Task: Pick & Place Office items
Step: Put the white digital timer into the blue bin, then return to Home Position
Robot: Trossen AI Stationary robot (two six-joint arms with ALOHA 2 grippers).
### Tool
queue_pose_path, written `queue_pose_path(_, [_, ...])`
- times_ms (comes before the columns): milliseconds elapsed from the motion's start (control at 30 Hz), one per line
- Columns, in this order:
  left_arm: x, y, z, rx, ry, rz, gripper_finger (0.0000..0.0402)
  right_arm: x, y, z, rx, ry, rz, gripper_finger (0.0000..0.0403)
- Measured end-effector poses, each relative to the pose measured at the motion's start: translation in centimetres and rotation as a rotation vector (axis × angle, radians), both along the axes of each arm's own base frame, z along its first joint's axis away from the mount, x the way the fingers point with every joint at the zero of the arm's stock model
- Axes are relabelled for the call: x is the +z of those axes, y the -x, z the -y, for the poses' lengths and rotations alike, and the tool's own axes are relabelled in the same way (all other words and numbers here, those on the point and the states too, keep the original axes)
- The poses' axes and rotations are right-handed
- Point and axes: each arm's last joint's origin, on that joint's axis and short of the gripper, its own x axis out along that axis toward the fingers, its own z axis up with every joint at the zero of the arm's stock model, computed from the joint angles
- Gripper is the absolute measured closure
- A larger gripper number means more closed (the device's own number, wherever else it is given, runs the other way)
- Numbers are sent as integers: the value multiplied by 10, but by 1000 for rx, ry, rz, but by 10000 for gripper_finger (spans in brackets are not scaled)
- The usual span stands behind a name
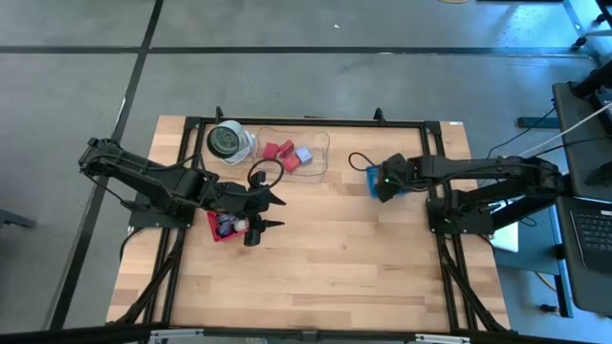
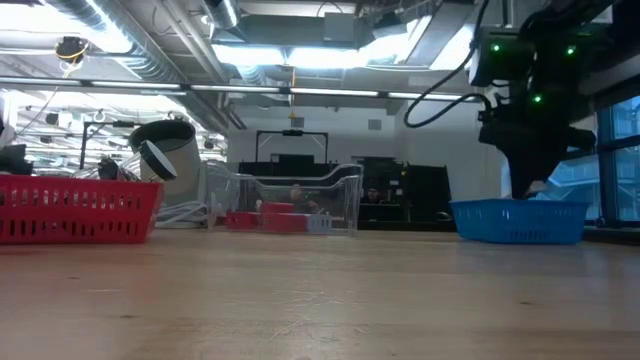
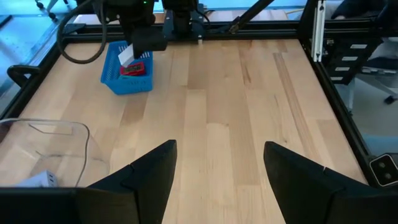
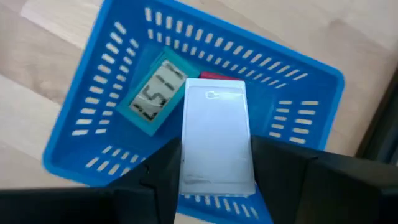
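Observation:
My right gripper (image 4: 216, 157) hovers over the blue tray (image 4: 81, 124) at the table's right, shut on a white flat block (image 4: 216, 124). In that tray lie a teal-framed piece with digits (image 4: 155, 96) and a red piece (image 4: 221, 77). My left gripper (image 1: 275, 212) is open beside the red tray (image 1: 218, 232), which holds small pieces, and touches nothing. The clear tray (image 1: 320, 143) at the far side holds three red blocks (image 1: 277, 150) and a pale blue cube (image 1: 303, 154). My right gripper pinches the white block between its two fingers (image 4: 158, 171), which press its two long side edges (image 4: 186, 168) near the end closest to the wrist. The fingers come from above, pointing down. The block is lifted clear, hanging over the inside of the blue tray.
A round black-and-white object (image 1: 229, 141) stands at the far left, next to the clear tray (image 2: 290, 205). A black cable loops near the left gripper (image 1: 266, 174). A dark metal frame (image 1: 306, 120) rims the table. Bare wood spreads across the middle and near side (image 1: 335, 258).

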Motion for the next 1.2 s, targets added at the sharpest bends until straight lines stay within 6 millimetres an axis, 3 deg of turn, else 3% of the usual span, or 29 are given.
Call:
queue_pose_path(700, [-1,0,0,-16,-23,-9,162,0,-2,15,-44,6,49,209])
queue_pose_path(900, [0,1,-1,22,-47,-2,162,0,-2,15,-30,3,46,171])
queue_pose_path(1033, [9,13,-7,92,-85,23,162,11,-6,14,35,-27,81,143])
queue_pose_path(1200, [30,50,-19,130,-89,73,162,32,-14,11,211,53,111,131])
